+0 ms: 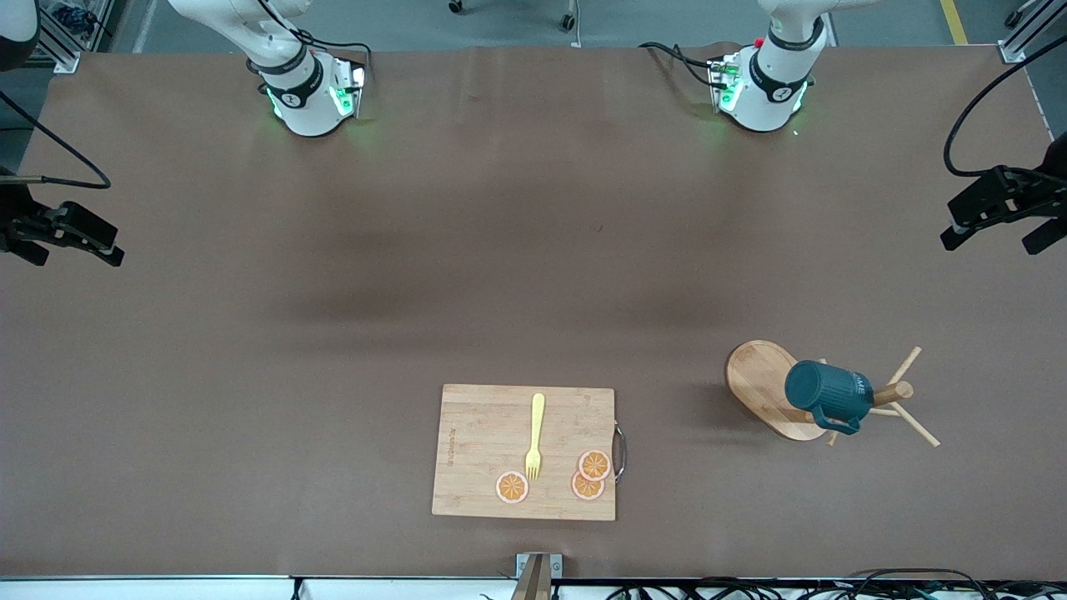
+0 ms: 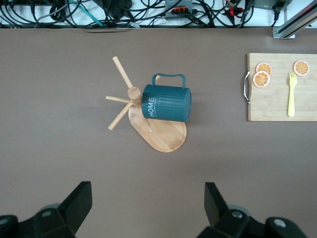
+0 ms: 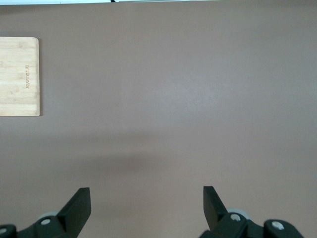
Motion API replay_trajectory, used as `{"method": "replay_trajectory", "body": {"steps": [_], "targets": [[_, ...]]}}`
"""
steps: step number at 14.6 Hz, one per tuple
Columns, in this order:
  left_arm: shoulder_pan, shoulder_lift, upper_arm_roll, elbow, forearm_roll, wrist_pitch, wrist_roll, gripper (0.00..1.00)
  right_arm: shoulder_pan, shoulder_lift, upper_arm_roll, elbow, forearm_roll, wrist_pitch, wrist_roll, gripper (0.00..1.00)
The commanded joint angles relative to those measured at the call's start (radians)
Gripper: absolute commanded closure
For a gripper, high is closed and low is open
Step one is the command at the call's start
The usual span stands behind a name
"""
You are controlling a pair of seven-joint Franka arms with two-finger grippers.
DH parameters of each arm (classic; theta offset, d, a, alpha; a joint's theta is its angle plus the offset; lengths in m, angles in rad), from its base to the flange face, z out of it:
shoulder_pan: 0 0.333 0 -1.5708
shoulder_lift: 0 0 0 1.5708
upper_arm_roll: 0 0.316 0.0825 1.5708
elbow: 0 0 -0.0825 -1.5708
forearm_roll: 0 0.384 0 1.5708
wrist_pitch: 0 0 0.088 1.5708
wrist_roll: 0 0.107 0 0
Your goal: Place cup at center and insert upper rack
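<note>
The cup (image 2: pixel 166 103) hung on the upper rack (image 2: pixel 163 136), nearest my spread, empty left end effector (image 2: pixel 148 210); my right end effector (image 3: pixel 147 208) waited, spread too.

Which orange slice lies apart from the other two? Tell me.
The orange slice by the fork's tines, toward the right arm's end of the cutting board; the other two overlap near the metal handle.

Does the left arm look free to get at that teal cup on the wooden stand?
Probably yes. The cup hangs on the upper rack with bare table around it, and the left gripper is open with nothing between them.
</note>
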Motion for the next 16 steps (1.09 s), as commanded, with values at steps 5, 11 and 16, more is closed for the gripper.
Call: {"method": "replay_trajectory", "body": {"steps": [5, 11, 16], "targets": [[-0.117, -0.004, 0.089, 0.007, 0.015, -0.008, -0.006, 0.0, -0.01, 0.004, 0.006, 0.009, -0.01, -0.008, -0.007, 0.0], [-0.103, 0.022, 0.084, -0.002, 0.02, -0.02, -0.003, 0.0, -0.01, 0.004, 0.006, 0.009, -0.012, -0.006, -0.006, 0.0], [-0.1, 0.025, 0.081, 0.0, 0.017, -0.022, -0.003, 0.0, -0.028, 0.004, 0.006, 0.009, -0.009, -0.009, -0.009, 0.0]]}}
